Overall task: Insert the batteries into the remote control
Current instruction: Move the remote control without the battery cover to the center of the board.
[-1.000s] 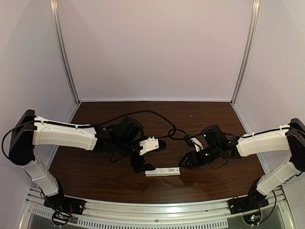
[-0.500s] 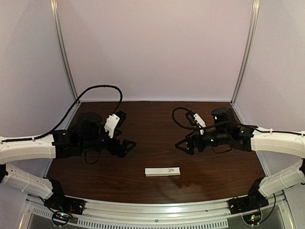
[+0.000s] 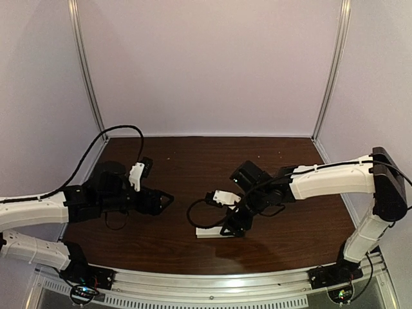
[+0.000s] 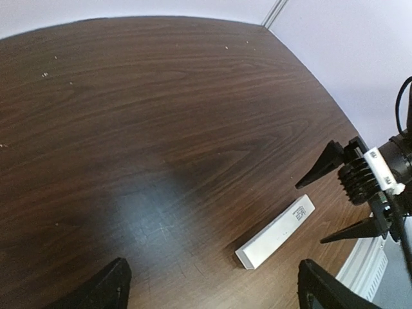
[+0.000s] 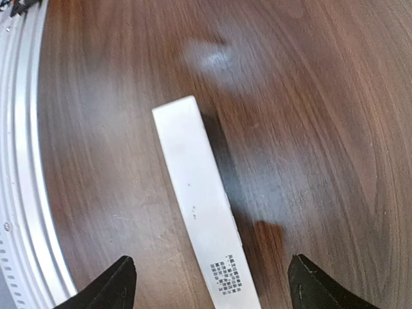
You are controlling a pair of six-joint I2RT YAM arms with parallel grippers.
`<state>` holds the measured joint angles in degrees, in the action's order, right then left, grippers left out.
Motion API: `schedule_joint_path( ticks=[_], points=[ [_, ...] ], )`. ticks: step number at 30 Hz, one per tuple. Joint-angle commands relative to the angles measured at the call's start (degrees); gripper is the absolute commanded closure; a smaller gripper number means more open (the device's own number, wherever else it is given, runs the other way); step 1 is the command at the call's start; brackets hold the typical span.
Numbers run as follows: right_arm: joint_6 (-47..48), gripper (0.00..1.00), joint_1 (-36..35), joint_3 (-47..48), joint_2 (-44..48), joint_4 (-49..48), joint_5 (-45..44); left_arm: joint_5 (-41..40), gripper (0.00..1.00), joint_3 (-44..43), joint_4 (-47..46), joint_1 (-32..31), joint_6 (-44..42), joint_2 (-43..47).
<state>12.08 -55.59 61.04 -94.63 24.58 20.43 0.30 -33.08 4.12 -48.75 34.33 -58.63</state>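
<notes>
Since half a second back, my right arm has swung in from the right of the top view, and its hand (image 3: 233,226) now hangs over the right end of the remote control (image 3: 211,232). The left hand (image 3: 162,201) has pulled slightly further left, spread open and holding nothing. The right hand is also spread wide with nothing gripped.

The remote lies flat on the tabletop (image 3: 193,161), lower centre of the top view near the front rail. Its long axis runs left to right, with the printed patch at the right end, under my hand. I can't see any batteries.

In the right wrist view the remote sits a little askew between the fingertips. I'd twist the wrist to square the pads with its long sides, then lower and pinch across the narrow width.
</notes>
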Motion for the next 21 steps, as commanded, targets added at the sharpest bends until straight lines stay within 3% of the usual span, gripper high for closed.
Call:
schedule_joint_path(
  ticks=[1, 15, 21],
  points=[
    [4.9, 0.18, -0.9, 2.9, -3.3, 3.7, -5.5, 6.4, 0.11, 1.3, -3.2, 1.5, 5.2, -2.9],
    [8.4, 0.28, -2.4, 6.8, -11.8, 5.3, -5.8, 9.4, 0.22, 3.6, -5.5, 5.7, 10.7, -4.8],
    [9.3, 0.36, -3.4, 8.1, -14.9, 5.6, -7.7, 9.6, 0.23, 3.8, -6.1, 5.8, 10.7, -5.6]
  ],
)
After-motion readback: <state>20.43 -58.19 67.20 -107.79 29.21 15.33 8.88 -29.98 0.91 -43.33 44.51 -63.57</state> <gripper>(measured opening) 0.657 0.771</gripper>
